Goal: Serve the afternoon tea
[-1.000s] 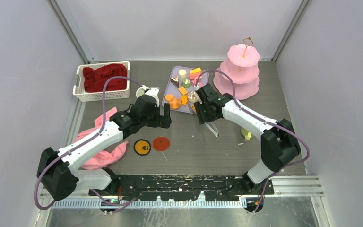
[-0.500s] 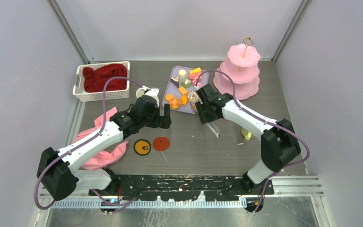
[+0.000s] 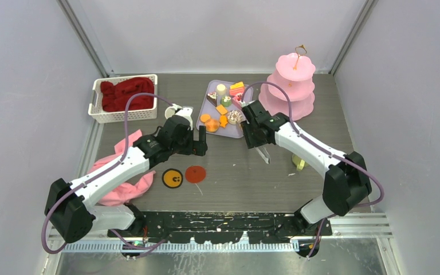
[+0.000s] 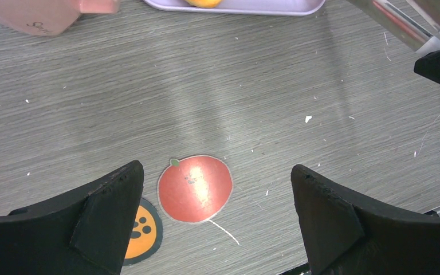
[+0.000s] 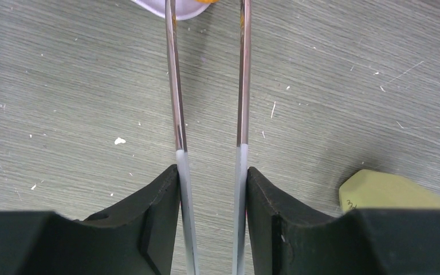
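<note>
Several toy cakes and fruit pieces (image 3: 222,109) lie on a lilac tray (image 3: 211,86). Two cream mugs (image 3: 179,111) stand left of it, just beyond my left wrist. My left gripper (image 3: 202,143) is open and empty, a little off the tray's near left edge. In its wrist view it (image 4: 217,172) hangs over a red apple sticker (image 4: 195,188). My right gripper (image 3: 256,143) is shut on the long metal tweezers (image 3: 262,154). In the right wrist view the tweezers (image 5: 176,86) run from my fingers (image 5: 212,169) to the tray's near corner (image 5: 183,10), their tips out of frame.
A pink three-tier stand (image 3: 289,86) is at the back right. A yellow toy piece (image 3: 298,164) lies on the table right of the tweezers. A white basket (image 3: 98,114) with a red cloth is at the back left. A pink cloth (image 3: 123,183) and an orange sticker (image 3: 172,178) lie near left.
My right arm has shifted a little to the right and back, carrying the tweezers with it. My left arm has not moved.
</note>
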{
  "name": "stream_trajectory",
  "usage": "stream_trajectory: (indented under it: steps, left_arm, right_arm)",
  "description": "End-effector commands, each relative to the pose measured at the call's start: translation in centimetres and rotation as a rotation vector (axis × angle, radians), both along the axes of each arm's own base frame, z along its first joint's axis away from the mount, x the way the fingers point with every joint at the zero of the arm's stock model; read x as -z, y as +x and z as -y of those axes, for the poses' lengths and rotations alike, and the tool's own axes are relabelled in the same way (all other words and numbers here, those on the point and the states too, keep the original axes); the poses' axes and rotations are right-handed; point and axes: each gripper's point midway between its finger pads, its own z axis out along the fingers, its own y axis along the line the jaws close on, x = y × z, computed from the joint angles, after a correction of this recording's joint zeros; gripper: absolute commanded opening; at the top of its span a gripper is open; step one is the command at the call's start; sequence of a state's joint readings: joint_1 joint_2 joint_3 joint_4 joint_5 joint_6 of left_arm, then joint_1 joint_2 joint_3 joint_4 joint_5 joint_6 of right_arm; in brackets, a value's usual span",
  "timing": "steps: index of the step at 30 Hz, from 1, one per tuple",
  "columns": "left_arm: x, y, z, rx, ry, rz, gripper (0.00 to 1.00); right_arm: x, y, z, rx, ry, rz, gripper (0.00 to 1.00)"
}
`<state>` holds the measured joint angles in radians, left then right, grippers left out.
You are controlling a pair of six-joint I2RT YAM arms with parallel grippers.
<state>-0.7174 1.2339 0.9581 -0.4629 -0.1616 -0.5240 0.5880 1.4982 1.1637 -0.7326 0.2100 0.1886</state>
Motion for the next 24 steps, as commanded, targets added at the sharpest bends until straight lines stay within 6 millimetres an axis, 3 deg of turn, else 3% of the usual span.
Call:
stream_trajectory:
  steps: [1,16,24]
  left_arm:
    - [-1.0,0.5,-0.3,-0.022,-0.023,0.036,0.99]
    - [-1.2,0.7,0.5,-0.004,-0.044,0.031,0.99]
    - [-1.4,0.8,0.3,-0.01,-0.045,0.044,0.99]
  right_arm:
    - [-4.2,1.7,-0.4,0.017,0.046,0.134,0.32]
    - [-9.6,3.4,-1.0,0.035,0.125,0.262,0.31]
    - [-11.7,5.9,2.3,0.119,0.137,0.326,0.3]
